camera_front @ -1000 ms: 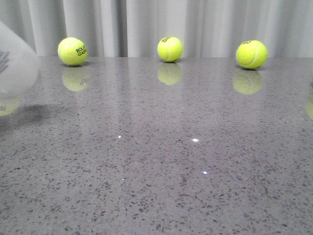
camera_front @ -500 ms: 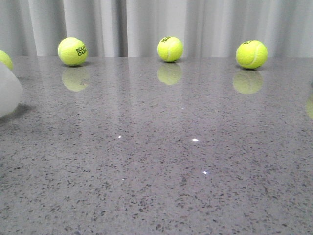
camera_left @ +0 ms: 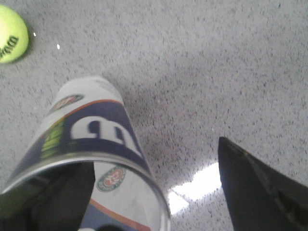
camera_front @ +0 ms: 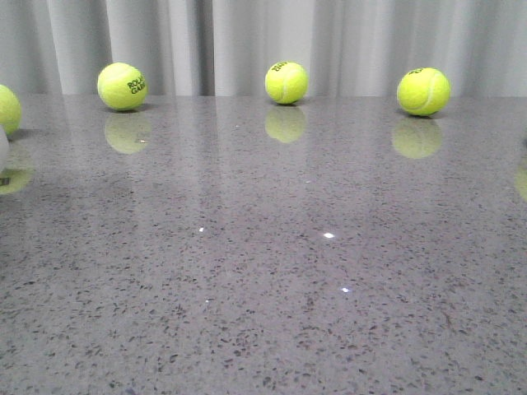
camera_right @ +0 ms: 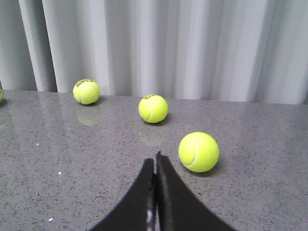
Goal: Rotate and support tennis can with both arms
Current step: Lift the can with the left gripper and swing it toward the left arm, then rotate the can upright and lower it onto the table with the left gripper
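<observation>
Two claws, very different states. Left claw (camera_left: pixel 144 202) is spread wide around the tennis can (camera_left: pixel 91 144) in the left wrist view: one finger sits dark behind the clear wall at the can's near end, the other finger (camera_left: pixel 260 192) stands well apart on the far side, w/ bare surface (camera_left: pixel 202 72) between. Whether the inner finger actually presses the wall, can't tell. Can lies tilted away from the camera, navy label up, near a tennis ball (camera_left: pixel 10 33). In the front view only a pale sliver of the can (camera_front: pixel 2 148) shows at the left edge. Right claw (camera_right: pixel 155 192) is pinched together, holding nothing, well above the surface w/ balls ahead.

Judgement: step in hand is letting go of the can on the left. Do it well by opening gently, thin plastic will flex & slip. Right side needs to part its fingers & come across to prop the free end, approx level w/ the can axis.
</observation>
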Available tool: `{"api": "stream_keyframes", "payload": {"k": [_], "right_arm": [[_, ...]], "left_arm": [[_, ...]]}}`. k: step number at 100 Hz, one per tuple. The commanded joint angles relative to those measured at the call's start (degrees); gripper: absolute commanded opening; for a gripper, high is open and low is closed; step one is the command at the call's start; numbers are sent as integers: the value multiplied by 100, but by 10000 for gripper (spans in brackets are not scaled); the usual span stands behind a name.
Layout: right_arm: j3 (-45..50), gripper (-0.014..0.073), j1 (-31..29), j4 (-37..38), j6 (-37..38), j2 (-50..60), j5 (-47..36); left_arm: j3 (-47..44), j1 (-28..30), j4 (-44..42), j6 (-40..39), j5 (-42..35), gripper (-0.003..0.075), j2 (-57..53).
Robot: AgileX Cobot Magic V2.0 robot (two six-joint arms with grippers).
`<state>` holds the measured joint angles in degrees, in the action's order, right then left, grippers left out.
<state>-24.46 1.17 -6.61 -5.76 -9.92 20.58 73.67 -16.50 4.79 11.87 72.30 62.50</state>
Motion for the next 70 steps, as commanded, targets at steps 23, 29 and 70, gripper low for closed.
{"api": "stream_keyframes", "payload": {"k": [23,29,70], "right_arm": [[-140,-70,-22,-37,-10,-62,-444],[-140,-70,-22,-37,-10,-62,-444],[-140,-70,-22,-37,-10,-62,-444]], "left_arm": [[969,-48,-103,-28,11,526,896],[1142,-48,-113,41,30,526,1050],[1444,-48,-374,79,66,526,1248]]}}
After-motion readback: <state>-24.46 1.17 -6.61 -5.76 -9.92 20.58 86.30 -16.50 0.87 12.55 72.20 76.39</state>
